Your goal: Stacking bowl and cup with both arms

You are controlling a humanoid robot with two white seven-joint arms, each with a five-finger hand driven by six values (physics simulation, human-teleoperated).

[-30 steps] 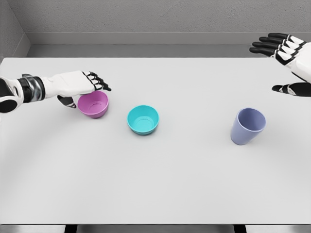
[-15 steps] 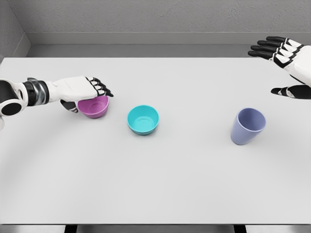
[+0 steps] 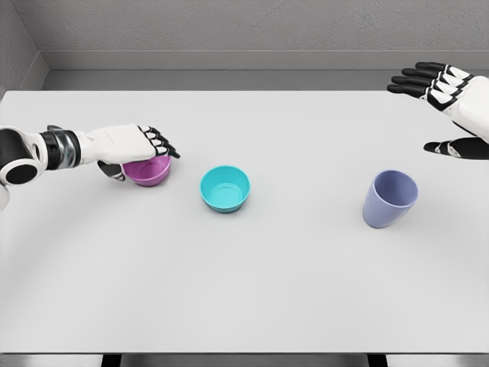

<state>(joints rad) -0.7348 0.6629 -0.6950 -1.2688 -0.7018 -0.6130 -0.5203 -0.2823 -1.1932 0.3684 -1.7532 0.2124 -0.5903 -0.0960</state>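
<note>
Left hand (image 3: pixel 137 145) is reaching in from the left edge, palm down, lying over the far-left rim of the purple bowl (image 3: pixel 149 170). Fingers (image 3: pixel 164 145) are curling over the bowl's top edge, thumb (image 3: pixel 113 170) is tucking down along its outer left wall; the hand is closing on the bowl, though whether the grip is fully pressed in cannot be told from this angle. Bowl is sitting upright on the worktop (image 3: pixel 244 290), left of centre.

Just to the right of it, apart and not touching, the teal bowl (image 3: pixel 225 188) is standing upright and open, nothing inside that shows.

Further right, well apart from both bowls, the lavender cup (image 3: pixel 390 199) is standing mouth up, appearing to lean a little to the right.

Right hand (image 3: pixel 451 107) is hovering at the far right edge, above and behind the cup, well clear of it. Its fingers (image 3: pixel 416 76) are spreading wide and pointing left, thumb (image 3: pixel 451 147) is hanging separate below; it is holding nothing.

Worktop is showing plain light grey, running to a grey wall (image 3: pixel 229 27) at the back.
</note>
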